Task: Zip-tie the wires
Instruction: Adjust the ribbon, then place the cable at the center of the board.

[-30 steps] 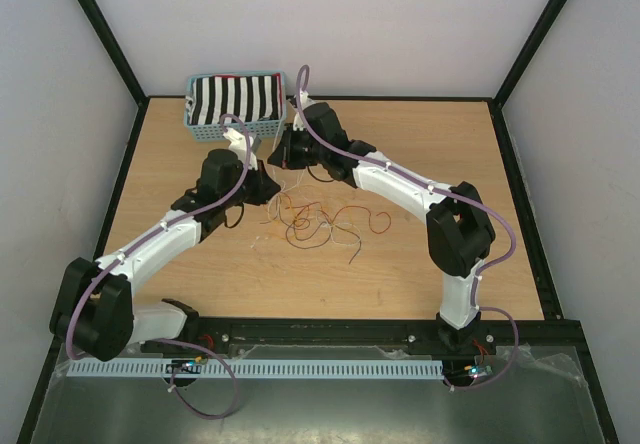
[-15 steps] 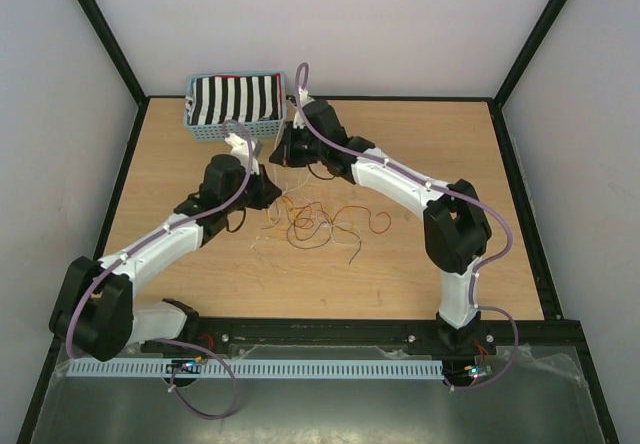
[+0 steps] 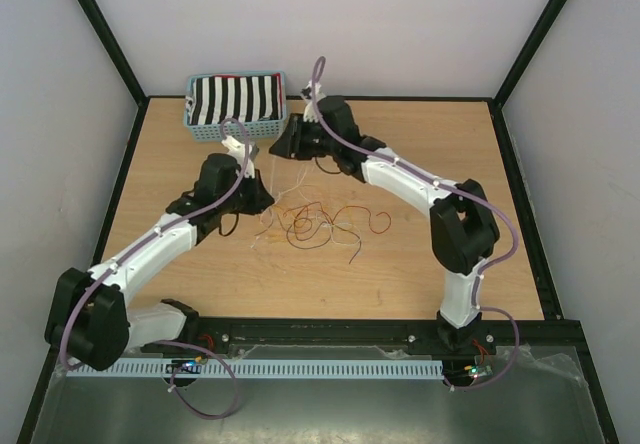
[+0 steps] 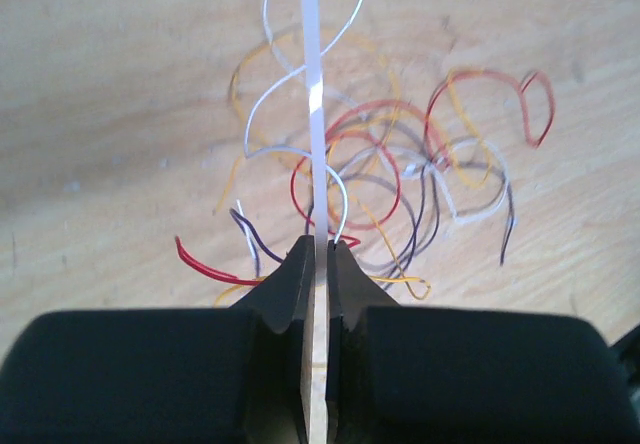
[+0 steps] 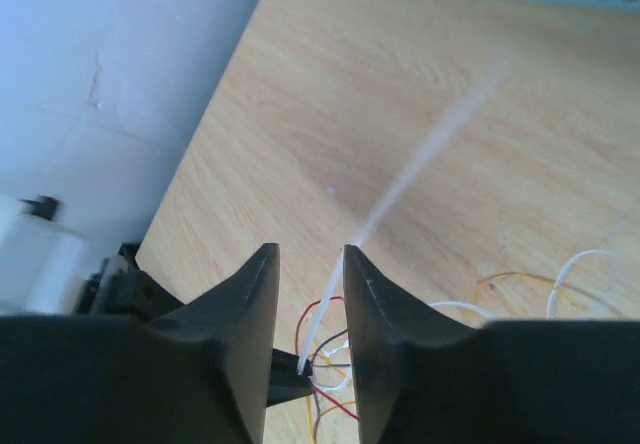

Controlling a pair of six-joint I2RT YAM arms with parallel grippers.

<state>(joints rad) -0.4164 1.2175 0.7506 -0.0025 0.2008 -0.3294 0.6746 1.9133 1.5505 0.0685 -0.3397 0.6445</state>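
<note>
While the left arm's black two-finger claw [image 4: 318,249] is clamped tight on a thin, flat white plastic zip tie [image 4: 314,94], the right arm's black claw [image 5: 311,254] has its jaws partly apart. The strip's blurred free end runs up between them, and no pad visibly presses it.

The wires [image 3: 315,221], thin curling strands of red, orange, yellow, white and dark brown, lie in a loose tangle on the pale wooden desk [image 3: 450,164]. They sit near its middle, just beyond the left claw's tips, and in the left wrist view the tie crosses above them. Whether the strip already loops round any strand cannot be told from these views.

The step in hand appears to be working the tie itself: getting it round the strands, or its tail into its head. The wires look spread out, not cinched, so the task seems no more than midway.

The next move probably calls for the right claw to close squarely on the free tail without slipping off so narrow a strip. The left claw would need to steady the other end until the loop can be drawn snug round the gathered strands.
</note>
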